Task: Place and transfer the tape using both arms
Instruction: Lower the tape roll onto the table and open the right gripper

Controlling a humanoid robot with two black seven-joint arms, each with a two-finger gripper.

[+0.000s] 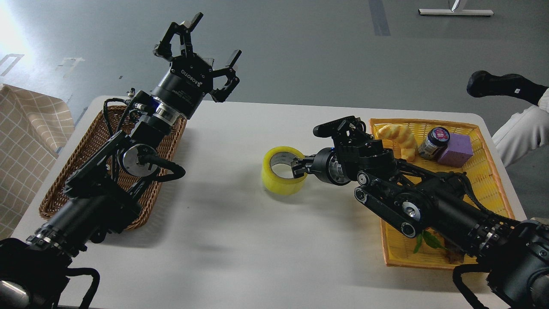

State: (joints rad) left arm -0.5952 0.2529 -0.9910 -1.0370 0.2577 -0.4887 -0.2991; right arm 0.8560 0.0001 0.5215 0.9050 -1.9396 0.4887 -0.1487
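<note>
Risk begins on the left side: the left black two-finger gripper is raised above the far edge of the white table, its claw spread wide and holding nothing, well apart from the tape. If the handover is to happen in the air, I judge the two claws could collide, or the roll could drop between them, because the left claw must come a long way toward the middle. Below this arm stands the brown woven wicker basket, and the arm's cables hang close to its rim, so they may catch it.

In the middle of the table sits the thick roll of translucent yellow packing tape, resting on its flat side. The right black gripper pinches the roll's wall on the right side, one finger inside the grey-white core and one outside. This grip on a thin wall may let the roll tilt or slip when it is lifted.

Behind the right arm lies the yellow plastic mesh tray, which the elbow could push.

Count: two arms, one tape roll, one wicker basket, one tray. In the tray are one pale yellow croissant-shaped bread, one small dark-lidded jar, one purple block and some green leaves.
</note>
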